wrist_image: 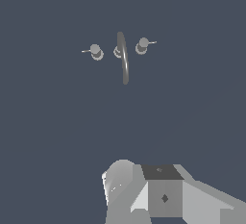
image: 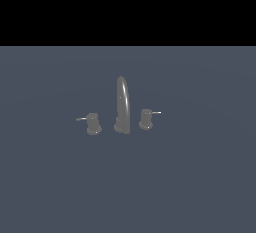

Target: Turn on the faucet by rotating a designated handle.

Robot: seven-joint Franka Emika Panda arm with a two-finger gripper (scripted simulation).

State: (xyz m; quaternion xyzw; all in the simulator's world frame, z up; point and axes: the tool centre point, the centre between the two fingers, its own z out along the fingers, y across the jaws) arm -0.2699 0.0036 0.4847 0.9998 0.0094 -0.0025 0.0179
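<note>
The faucet (image: pixel 122 104) is a small dull-grey set on the blue-grey floor, with a tall slim arched spout in the middle. The designated handle (image: pixel 146 119) is the stubby body on the exterior view's right, and its thin pale lever points right. In the wrist view I look down from well above on the faucet (wrist_image: pixel 123 59) and the designated handle (wrist_image: pixel 142 45). No gripper fingers show in either view. Only grey blocky parts of the arm (wrist_image: pixel 158 194) show in the wrist view, far from the faucet.
A twin grey handle (image: pixel 93 123) stands on the exterior view's left of the spout, its lever pointing left; it shows in the wrist view too as the twin handle (wrist_image: pixel 96 51). Flat blue-grey floor (image: pixel 200 177) surrounds the set.
</note>
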